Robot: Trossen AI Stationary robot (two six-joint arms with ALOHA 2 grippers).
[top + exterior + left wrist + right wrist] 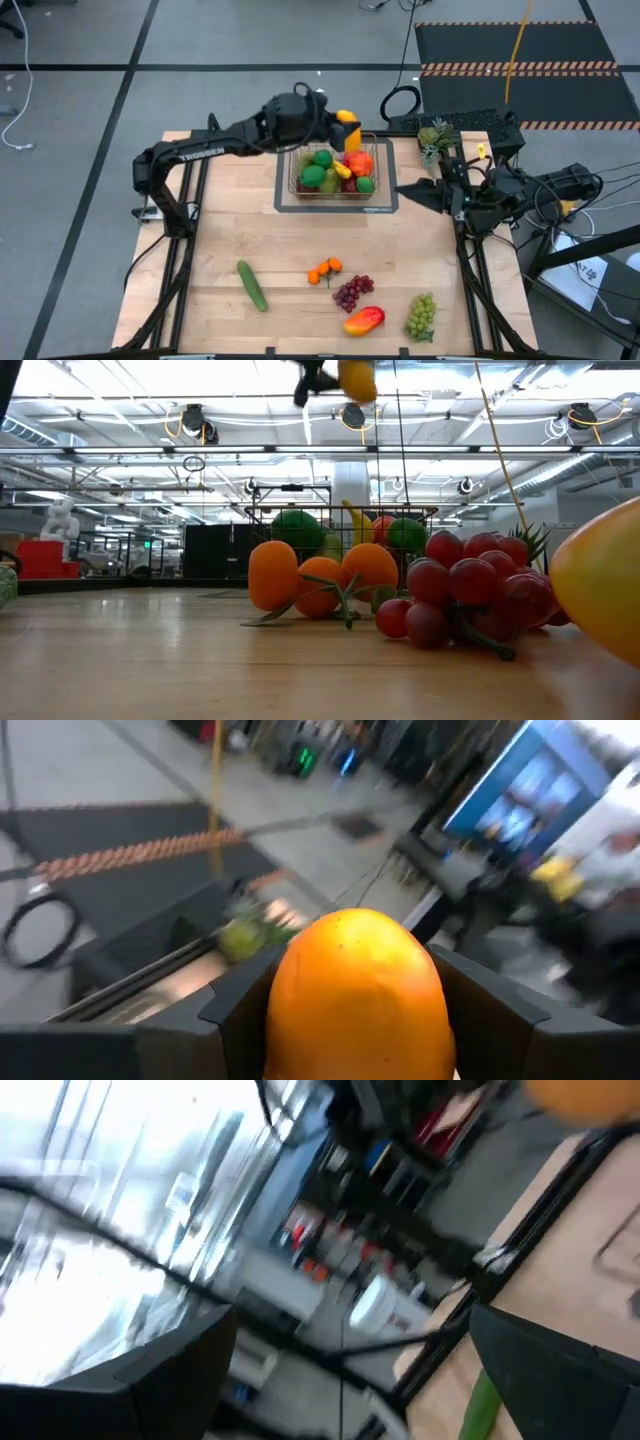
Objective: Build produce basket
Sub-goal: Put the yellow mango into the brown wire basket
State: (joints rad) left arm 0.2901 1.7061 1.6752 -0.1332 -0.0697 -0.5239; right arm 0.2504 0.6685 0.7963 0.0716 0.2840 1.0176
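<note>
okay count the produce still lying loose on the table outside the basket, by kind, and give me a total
Cucumber: 1
Orange cluster: 1
Purple grape bunch: 1
Mango: 1
Green grape bunch: 1
Total: 5
Not counted: the fruit inside the basket, and the orange fruit gripped in the left end effector above it.

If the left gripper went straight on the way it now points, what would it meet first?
The left gripper, shut on an orange fruit, points past the basket's far rim toward the table's far right corner. The spiky green piece there looks like the first thing in line, though the gripper's height may carry it over.
</note>
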